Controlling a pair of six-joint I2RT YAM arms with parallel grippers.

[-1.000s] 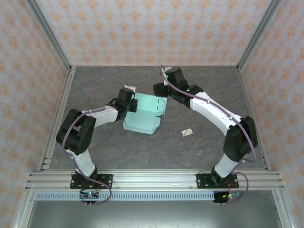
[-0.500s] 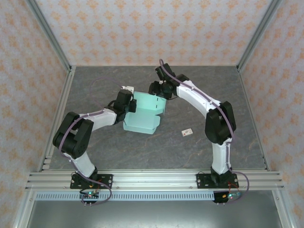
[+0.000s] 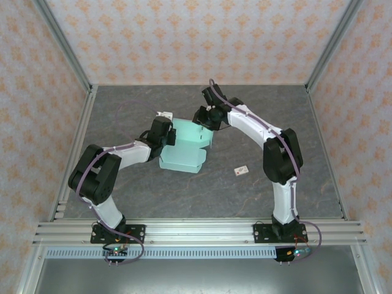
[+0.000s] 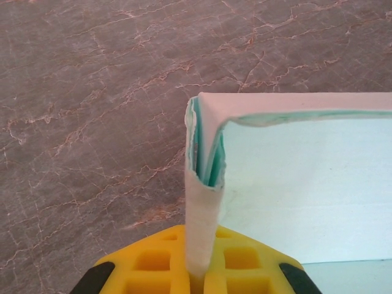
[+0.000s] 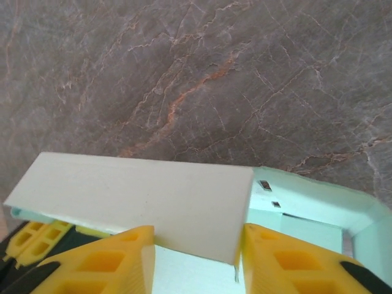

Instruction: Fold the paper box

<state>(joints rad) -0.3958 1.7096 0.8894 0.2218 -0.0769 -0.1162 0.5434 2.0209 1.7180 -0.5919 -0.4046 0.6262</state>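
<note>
Over the last second, my right arm has drawn its elbow in on the right of the top view and turned my right gripper (image 3: 204,120) and brought it down to the far edge of the paper box (image 3: 184,156). Box hasn't budged: it sits just left of centre on the grey marbled table (image 3: 122,184), a shallow open tray with its mint floor facing up and a taller panel raised along its far side. My left gripper (image 3: 169,135) is where it was, at the box's upper left corner, pressed together on the card; from the left wrist, a doubled strip of wall rises straight out of the yellow fingers (image 4: 153,263), corner fold above them. From the right wrist, a pale flap stands across the frame, one yellow finger low in front of it, the other against its right edge, mint interior off to the lower right. Those fingers are apart, but I cannot tell whether they are gripping the flap. Small white tag (image 3: 241,171) lies right of the box, unmoved
</note>
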